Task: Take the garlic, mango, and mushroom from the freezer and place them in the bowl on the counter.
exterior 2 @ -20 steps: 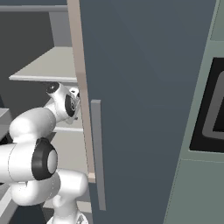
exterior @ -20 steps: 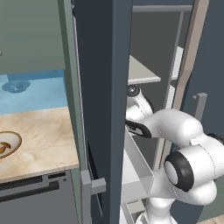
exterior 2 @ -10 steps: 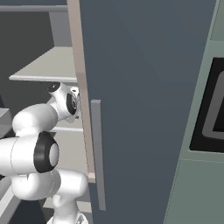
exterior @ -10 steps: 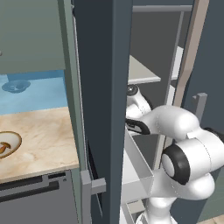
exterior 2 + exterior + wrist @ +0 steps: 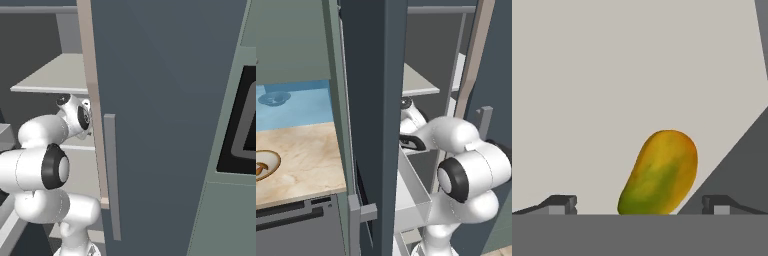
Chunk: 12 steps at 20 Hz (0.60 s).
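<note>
Pale freezer shelf (image 5: 637,75) carries the mango (image 5: 658,173), smooth, firm, likely slippery; the hand (image 5: 639,204), spread wide, should take it across the narrow middle.

The mango (image 5: 660,172), yellow-orange above and green below, lies tilted on a pale freezer shelf (image 5: 612,75), at the hand view's lower centre.

The tan-rimmed bowl (image 5: 265,167) sits on the beige worktop (image 5: 303,155), left edge of the left base view.

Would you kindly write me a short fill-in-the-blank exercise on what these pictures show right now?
1. The fruit lying between the gripper's fingertips is a ____.
2. The gripper's jaws stand ____, not closed on the mango.
3. The mango lies on a pale grey ____ inside the freezer.
4. The bowl sits on the ____.

Missing words: mango; open; shelf; counter
</note>
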Available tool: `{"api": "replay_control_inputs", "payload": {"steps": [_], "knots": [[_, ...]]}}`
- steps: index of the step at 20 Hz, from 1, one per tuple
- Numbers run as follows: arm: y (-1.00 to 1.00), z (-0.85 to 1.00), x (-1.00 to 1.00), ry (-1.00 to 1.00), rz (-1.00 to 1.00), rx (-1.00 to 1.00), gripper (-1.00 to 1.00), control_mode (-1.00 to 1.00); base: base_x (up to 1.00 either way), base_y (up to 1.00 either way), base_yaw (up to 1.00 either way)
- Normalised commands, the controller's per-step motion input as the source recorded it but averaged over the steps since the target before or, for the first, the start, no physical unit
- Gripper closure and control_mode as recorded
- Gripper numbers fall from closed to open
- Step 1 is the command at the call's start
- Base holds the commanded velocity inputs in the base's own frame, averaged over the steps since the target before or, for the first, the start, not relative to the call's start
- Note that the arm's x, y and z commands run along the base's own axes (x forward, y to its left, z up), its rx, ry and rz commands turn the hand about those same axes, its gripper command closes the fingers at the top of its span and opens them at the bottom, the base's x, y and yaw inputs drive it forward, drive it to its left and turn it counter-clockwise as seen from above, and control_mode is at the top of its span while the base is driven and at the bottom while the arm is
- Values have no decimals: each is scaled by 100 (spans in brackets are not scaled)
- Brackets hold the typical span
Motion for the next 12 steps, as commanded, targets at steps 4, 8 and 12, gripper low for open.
{"api": "replay_control_inputs", "payload": {"steps": [4,8,12], "knots": [[0,-14,11,0,0,0,-100,-100,0,0,0],[-1,-11,9,0,0,0,-100,-100,0,0,0],[0,-6,14,0,0,0,-100,-100,0,0,0]]}}
